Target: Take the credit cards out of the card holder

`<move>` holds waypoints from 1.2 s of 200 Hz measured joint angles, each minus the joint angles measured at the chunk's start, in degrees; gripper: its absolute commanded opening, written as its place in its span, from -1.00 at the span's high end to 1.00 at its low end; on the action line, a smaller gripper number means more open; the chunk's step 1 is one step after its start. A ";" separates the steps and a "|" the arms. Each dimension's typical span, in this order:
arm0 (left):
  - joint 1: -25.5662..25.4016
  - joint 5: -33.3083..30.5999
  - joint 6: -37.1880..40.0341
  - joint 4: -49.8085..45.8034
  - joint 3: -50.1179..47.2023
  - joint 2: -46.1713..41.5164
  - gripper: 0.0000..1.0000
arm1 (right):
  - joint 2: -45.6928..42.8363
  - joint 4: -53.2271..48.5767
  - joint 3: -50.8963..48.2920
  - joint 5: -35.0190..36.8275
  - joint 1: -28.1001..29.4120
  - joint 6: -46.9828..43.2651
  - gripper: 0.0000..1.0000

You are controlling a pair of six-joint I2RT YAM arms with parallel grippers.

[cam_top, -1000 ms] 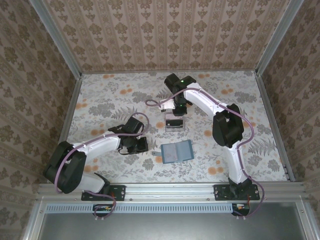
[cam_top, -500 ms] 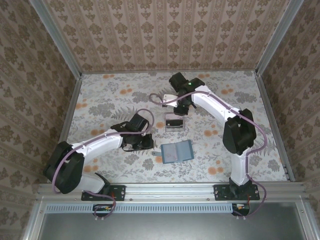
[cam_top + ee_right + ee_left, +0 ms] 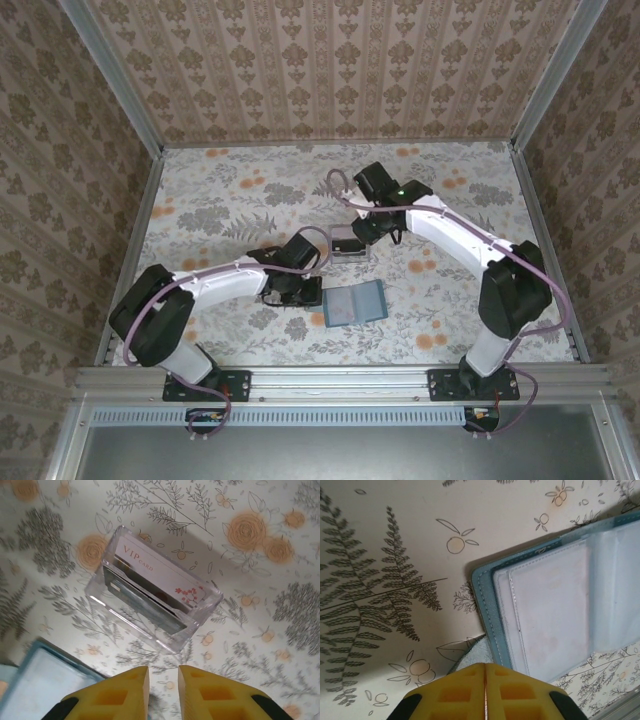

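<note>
Top external view: an open teal card holder lies flat on the floral-clothed table, close to the near edge and about midway between the side edges. The left gripper sits low just beside the holder's left edge. The right gripper hangs over a clear plastic tray toward the middle of the table, beyond the holder.

Left wrist view: the left gripper has its yellow jaws pressed together with nothing between them. Their tips are near the stitched corner of the card holder; whether they touch it cannot be told. A pale card rests inside the holder's clear sleeve.

Right wrist view: the right gripper has its jaws a narrow gap apart and empty, above the cloth near the clear plastic tray. The tray holds a white card printed "VIP CARD", standing on its long edge. A corner of the card holder shows at the lower left, apart from the tray.
</note>
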 measured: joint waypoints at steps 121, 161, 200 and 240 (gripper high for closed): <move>-0.52 -0.04 -0.44 1.33 -0.33 2.51 0.87 | -8.48 8.22 -16.33 -20.22 0.11 35.82 0.53; -0.37 0.04 -0.44 2.73 -1.46 3.10 0.87 | -8.59 11.30 -21.66 -23.82 1.22 40.13 0.53; -0.11 0.74 -0.42 4.04 -2.01 3.10 0.87 | -8.59 14.84 -25.75 -25.97 3.37 43.04 0.54; 0.35 1.62 -0.42 4.50 -2.36 3.04 0.88 | -8.04 18.95 -27.26 -27.30 5.62 45.66 0.55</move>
